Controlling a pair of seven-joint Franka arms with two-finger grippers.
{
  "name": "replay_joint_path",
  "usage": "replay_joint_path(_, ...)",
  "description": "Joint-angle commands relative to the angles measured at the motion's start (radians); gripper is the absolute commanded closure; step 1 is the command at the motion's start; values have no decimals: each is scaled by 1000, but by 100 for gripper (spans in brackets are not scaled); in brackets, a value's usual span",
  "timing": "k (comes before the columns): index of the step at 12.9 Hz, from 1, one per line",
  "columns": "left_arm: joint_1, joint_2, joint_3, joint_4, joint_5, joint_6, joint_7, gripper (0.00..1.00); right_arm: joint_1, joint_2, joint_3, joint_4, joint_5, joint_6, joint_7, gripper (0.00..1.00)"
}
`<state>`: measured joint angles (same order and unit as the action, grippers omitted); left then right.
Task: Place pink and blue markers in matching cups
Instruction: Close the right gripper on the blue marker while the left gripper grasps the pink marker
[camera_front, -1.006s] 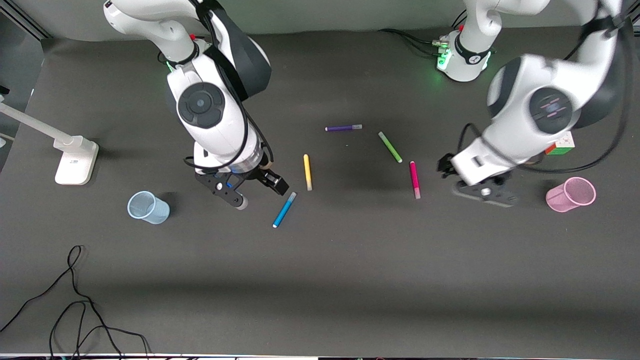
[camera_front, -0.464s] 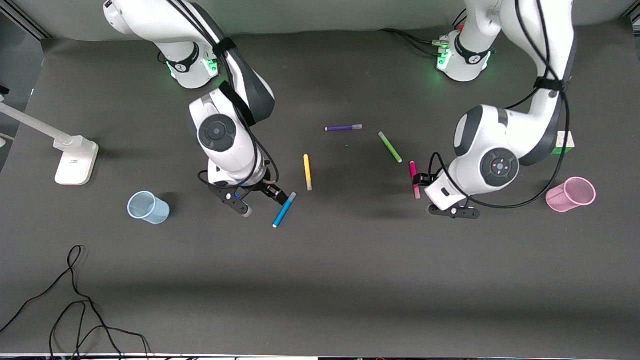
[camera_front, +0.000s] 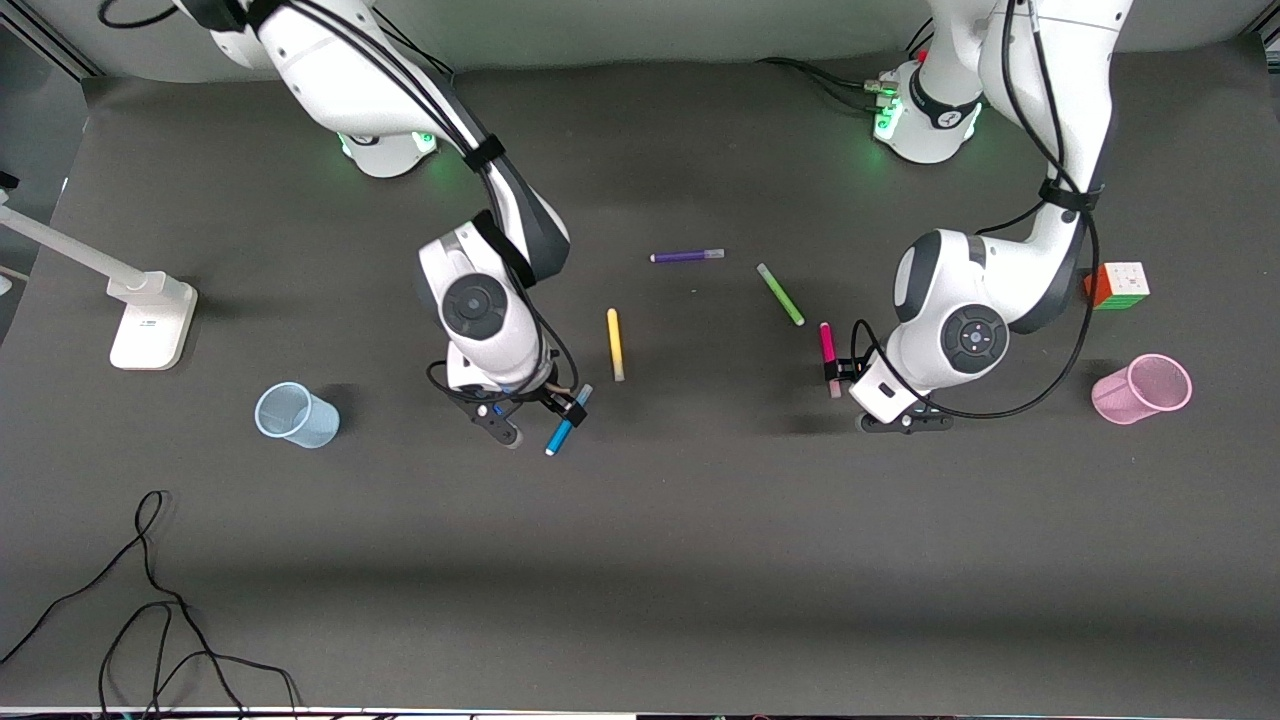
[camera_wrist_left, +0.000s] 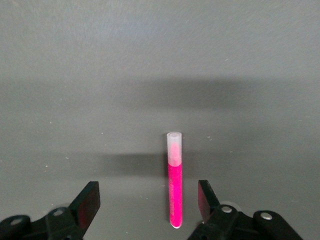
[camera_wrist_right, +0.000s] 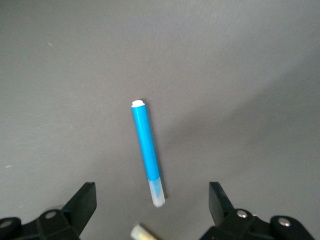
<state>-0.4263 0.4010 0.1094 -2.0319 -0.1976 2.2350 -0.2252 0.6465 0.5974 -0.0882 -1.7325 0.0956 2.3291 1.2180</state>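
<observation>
The blue marker lies on the dark table, its greyish cap toward the robots. My right gripper is open low over it; in the right wrist view the marker has its cap end between the open fingers of the gripper. The pink marker lies toward the left arm's end. My left gripper is open just over it; in the left wrist view the marker lies between the fingers of the gripper, close to one finger. The pale blue cup and the pink cup stand empty near opposite table ends.
A yellow pen, a green pen and a purple pen lie mid-table. A colour cube sits beside the left arm. A white stand and loose black cables are at the right arm's end.
Both arms have come down and in. The right gripper has moved over the blue marker and the left gripper over the pink marker. The markers and cups have not moved.
</observation>
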Motion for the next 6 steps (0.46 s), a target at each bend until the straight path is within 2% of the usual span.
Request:
replay_joint_path(1,-19,-4,3,-43,-11,54,-20,12,22,56,-7,11,10,48,41,0)
replay_joint_path(6,-32,53,-36,-92,-39,204,-60,12,32,123,-5,14,12,136,51,0)
